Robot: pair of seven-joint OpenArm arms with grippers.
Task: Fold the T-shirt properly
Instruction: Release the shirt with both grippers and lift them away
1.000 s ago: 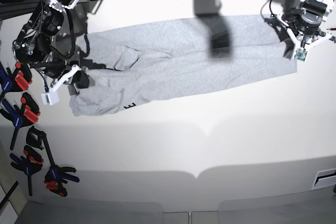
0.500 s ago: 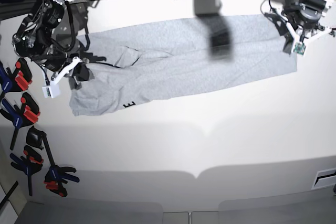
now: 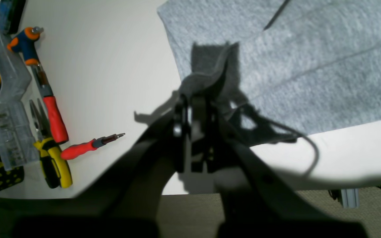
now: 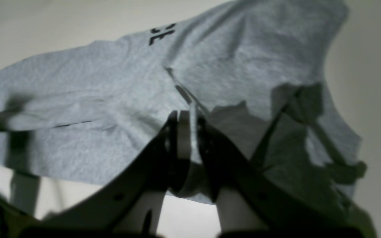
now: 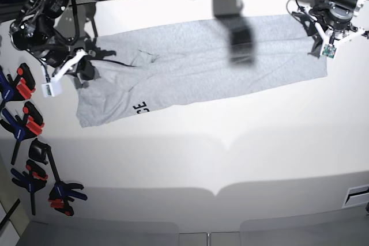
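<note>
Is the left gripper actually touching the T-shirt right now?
Touching. The left wrist view shows the left gripper with its jaws shut on a pinched-up fold of the T-shirt at its edge.

A broad, matte white counter (image 5: 230,159) fills the base view, brightly lit from above, with dark soft-edged shadows falling across its 12 o'clock edge. Along the 9 o'clock side hang blue and black spring clamps with red tips (image 5: 26,125). In the left wrist view, at 9 o'clock on the counter, lie a red-handled screwdriver (image 3: 88,145), yellow-handled pliers (image 3: 53,162) and a clear plastic parts box (image 3: 5,132). Olive-brown flooring (image 3: 342,215) shows below the counter's edge.
</note>
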